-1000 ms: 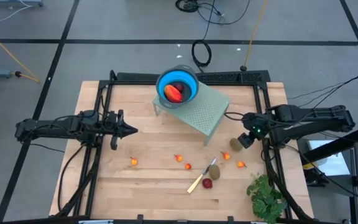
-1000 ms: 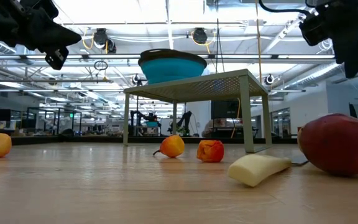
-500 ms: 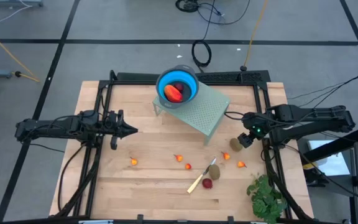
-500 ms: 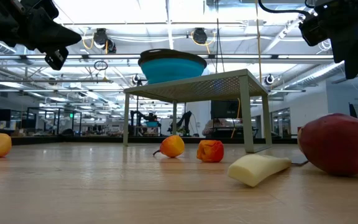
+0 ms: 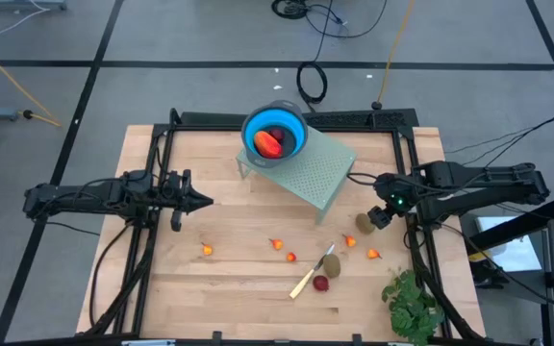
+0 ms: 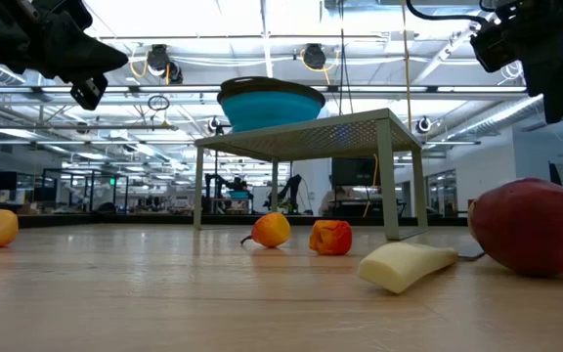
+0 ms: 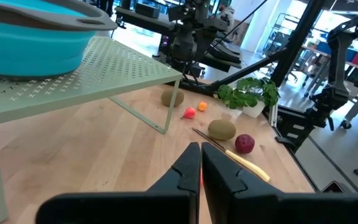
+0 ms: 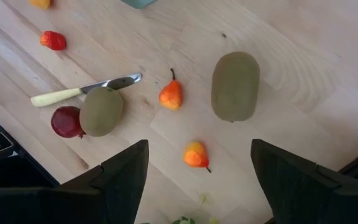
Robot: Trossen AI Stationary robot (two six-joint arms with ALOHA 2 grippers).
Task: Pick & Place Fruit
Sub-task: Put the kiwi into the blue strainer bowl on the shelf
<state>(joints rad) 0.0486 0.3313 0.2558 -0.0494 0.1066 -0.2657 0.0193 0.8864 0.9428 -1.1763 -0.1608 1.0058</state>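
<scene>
Lying loose on the table (image 5: 162,288), most fruit sits in its 4 to 6 o'clock part: one kiwi (image 5: 365,223) directly under the right gripper (image 5: 381,215), whose fingers stand apart above it without touching. A second kiwi (image 5: 331,263) lies against the knife (image 5: 309,277), a red ball (image 5: 321,283) just beside. Tiny orange pieces (image 5: 279,244) scatter across the middle of the table. A long red-orange piece (image 5: 269,143) lies in the blue bowl (image 5: 296,126) on the rack (image 5: 315,173) at 12 o'clock; something dark beside it is hard to make out. The left gripper (image 5: 204,202), fingers together, hovers at 9 o'clock over bare wood. Greens (image 5: 410,303) overhang the 4 o'clock edge.
</scene>
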